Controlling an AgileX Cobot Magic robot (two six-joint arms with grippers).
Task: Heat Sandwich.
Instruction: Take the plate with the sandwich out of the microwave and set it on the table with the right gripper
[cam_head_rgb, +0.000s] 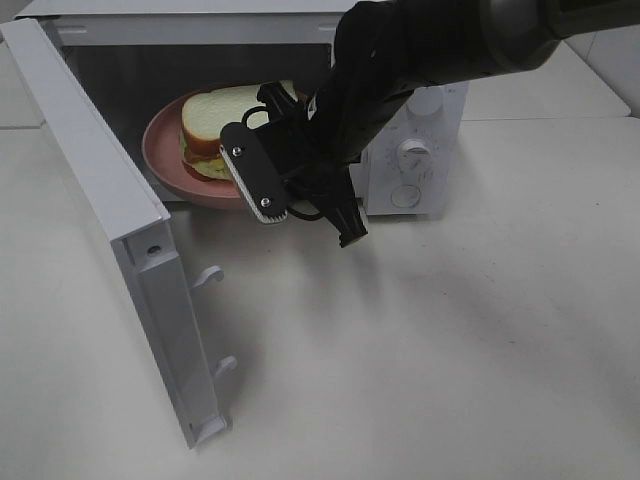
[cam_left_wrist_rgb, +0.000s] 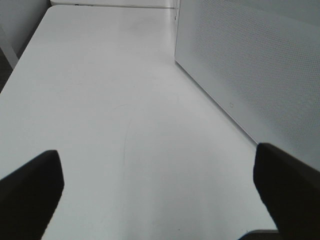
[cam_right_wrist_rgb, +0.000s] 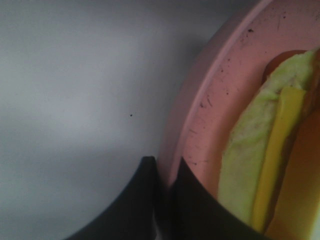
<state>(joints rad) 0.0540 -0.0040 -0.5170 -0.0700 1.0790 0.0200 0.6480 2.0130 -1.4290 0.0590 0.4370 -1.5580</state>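
Right gripper (cam_right_wrist_rgb: 167, 177) has its jaws clamped on the rim of the pink plate (cam_head_rgb: 165, 150), which sits at the mouth of the open microwave (cam_head_rgb: 420, 150); the door (cam_head_rgb: 120, 250) is swung wide. The sandwich (cam_head_rgb: 215, 125) lies on the plate just beyond the claw tips, inside the cavity, apart from the fingers. Left gripper (cam_left_wrist_rgb: 160, 192) hangs with jaws spread wide over the bare table (cam_left_wrist_rgb: 110, 100), holding nothing, microwave wall beside it.

One sandwich (cam_head_rgb: 225, 125), one plate (cam_head_rgb: 165, 150), apparently one microwave (cam_head_rgb: 110, 215).
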